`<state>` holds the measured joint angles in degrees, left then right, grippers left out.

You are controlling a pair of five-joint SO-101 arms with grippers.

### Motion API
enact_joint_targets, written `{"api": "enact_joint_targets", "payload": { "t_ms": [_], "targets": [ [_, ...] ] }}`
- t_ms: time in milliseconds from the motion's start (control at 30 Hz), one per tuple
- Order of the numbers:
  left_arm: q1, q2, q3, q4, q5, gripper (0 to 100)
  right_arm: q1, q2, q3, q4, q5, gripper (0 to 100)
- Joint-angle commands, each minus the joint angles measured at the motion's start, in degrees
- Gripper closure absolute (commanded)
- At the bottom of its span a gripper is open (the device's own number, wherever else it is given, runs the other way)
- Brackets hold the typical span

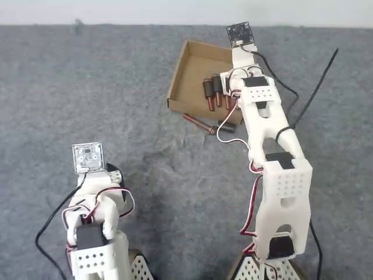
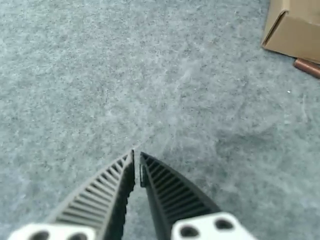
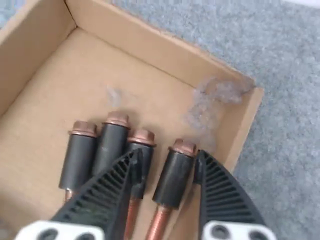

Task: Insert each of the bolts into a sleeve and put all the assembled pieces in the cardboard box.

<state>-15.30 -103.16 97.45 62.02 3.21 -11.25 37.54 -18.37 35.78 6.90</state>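
The cardboard box [image 1: 189, 70] sits at the far middle of the table. Several assembled pieces, copper bolts in black sleeves [image 1: 214, 90], lie side by side on its floor [image 3: 55, 95]. My right gripper [image 3: 167, 154] hangs open over them, its fingers straddling the outermost piece [image 3: 176, 176] near the box wall. A loose copper bolt [image 1: 197, 122] lies on the carpet just in front of the box, with a dark sleeve [image 1: 228, 127] by its head. My left gripper [image 2: 136, 155] is shut and empty over bare carpet at the near left.
Grey carpet [image 1: 87, 87] covers the table. A corner of the box [image 2: 295, 30] and the end of the loose bolt [image 2: 307, 66] show ahead of the left gripper. The right arm [image 1: 268, 134] stretches over the box's near right corner.
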Motion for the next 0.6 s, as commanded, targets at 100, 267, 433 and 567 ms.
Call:
{"api": "enact_joint_targets", "payload": {
  "t_ms": [100,267,433,567],
  "targets": [
    [-0.18,-1.49,-0.92,-1.05,-0.53,99,0.66,-11.30,-3.34,11.12,-0.79,85.4],
    [-0.09,-1.49,-0.92,-1.05,-0.53,99,0.04,-16.92,-3.34,22.02,-0.79,85.4],
    [-0.18,-1.49,-0.92,-1.05,-0.53,99,-2.42,-22.90,-3.34,34.24,-0.88,85.4],
    [-0.18,-1.49,-0.92,-1.05,-0.53,99,-5.93,-27.21,-3.34,45.49,-0.88,85.4]
  ]
}}
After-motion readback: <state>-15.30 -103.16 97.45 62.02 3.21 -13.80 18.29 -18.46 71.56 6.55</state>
